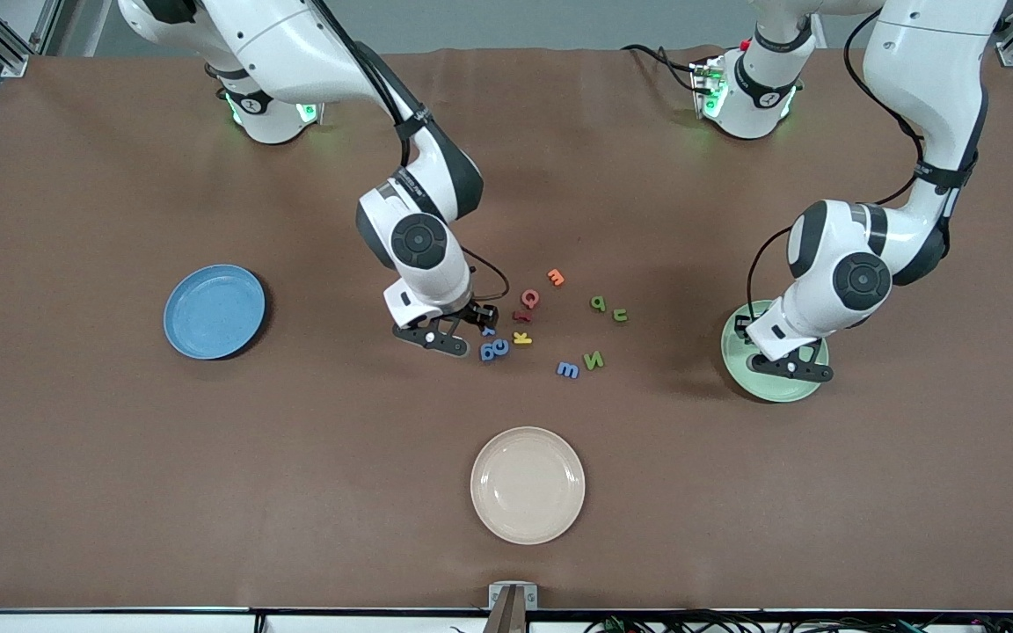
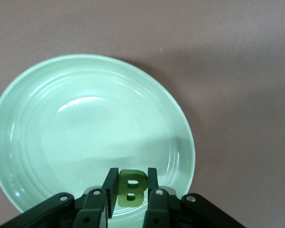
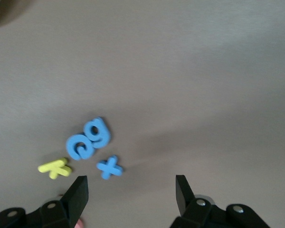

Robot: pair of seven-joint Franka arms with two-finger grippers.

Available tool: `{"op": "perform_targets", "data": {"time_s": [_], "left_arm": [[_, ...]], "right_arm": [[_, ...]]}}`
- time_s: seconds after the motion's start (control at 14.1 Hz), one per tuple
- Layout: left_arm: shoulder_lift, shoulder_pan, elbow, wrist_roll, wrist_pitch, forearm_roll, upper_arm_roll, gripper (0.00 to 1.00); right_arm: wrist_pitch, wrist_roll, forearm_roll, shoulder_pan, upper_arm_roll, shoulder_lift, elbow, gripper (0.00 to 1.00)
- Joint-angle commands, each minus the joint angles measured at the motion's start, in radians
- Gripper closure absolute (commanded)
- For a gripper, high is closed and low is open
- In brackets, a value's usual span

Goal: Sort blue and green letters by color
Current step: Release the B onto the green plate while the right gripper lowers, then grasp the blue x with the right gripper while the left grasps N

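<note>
— Where is the left gripper (image 2: 128,202)?
— Over the green plate (image 2: 47,118), arm bent down from its base, fingers (image 2: 110,187) pinched on a green letter (image 2: 131,189).
— And the right gripper (image 3: 131,192)?
— Also pointing down, well apart from that plate, low over the table, jaws spread with nothing between them.

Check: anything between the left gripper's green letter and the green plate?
Nothing visible. The left gripper is shut on the green letter B directly over the green plate, whose surface under it is bare.
</note>
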Motion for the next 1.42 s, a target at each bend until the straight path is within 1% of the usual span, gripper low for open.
{"op": "perform_targets", "data": {"time_s": [0.0,0.07,0.21,0.36,0.43,0.64,0.78,0.99,1.14,1.35], "left_arm": [[-0.033,0.014,-0.053,0.013,0.036,0.020,-0.006,0.81],[-0.030,0.014,-0.060,0.023,0.045,0.020,-0.006,0.79],[-0.027,0.014,-0.066,0.040,0.062,0.020,-0.006,0.66],[-0.029,0.016,-0.066,0.086,0.060,0.020,-0.006,0.40],[-0.030,0.022,-0.064,0.109,0.060,0.020,-0.006,0.33],[-0.042,0.008,-0.043,0.088,0.049,0.020,-0.009,0.33],[-0.046,0.008,-0.002,-0.013,0.016,0.020,-0.062,0.33],[-0.026,-0.001,0.083,-0.237,-0.052,0.020,-0.142,0.33],[0.026,-0.027,0.149,-0.379,-0.055,0.018,-0.174,0.33],[0.150,-0.130,0.294,-0.635,-0.055,0.017,-0.170,0.31]], "right_arm": [[0.014,-0.047,-0.050,0.038,-0.012,0.024,0.025,0.22],[0.014,-0.092,-0.069,0.038,-0.012,0.030,0.025,0.24],[0.014,-0.169,-0.078,0.038,-0.011,0.041,0.025,0.27],[0.018,-0.211,-0.072,0.039,-0.011,0.053,0.025,0.29],[0.028,-0.212,-0.068,0.041,-0.009,0.060,0.025,0.29],[0.080,-0.220,-0.063,0.044,-0.008,0.093,0.025,0.31],[0.113,-0.214,-0.058,0.047,-0.006,0.107,0.025,0.31],[0.113,-0.209,-0.057,0.052,0.000,0.109,0.027,0.32],[0.114,-0.206,-0.034,0.052,0.011,0.109,0.027,0.32],[0.116,-0.204,-0.031,0.055,0.011,0.110,0.027,0.32]]}}
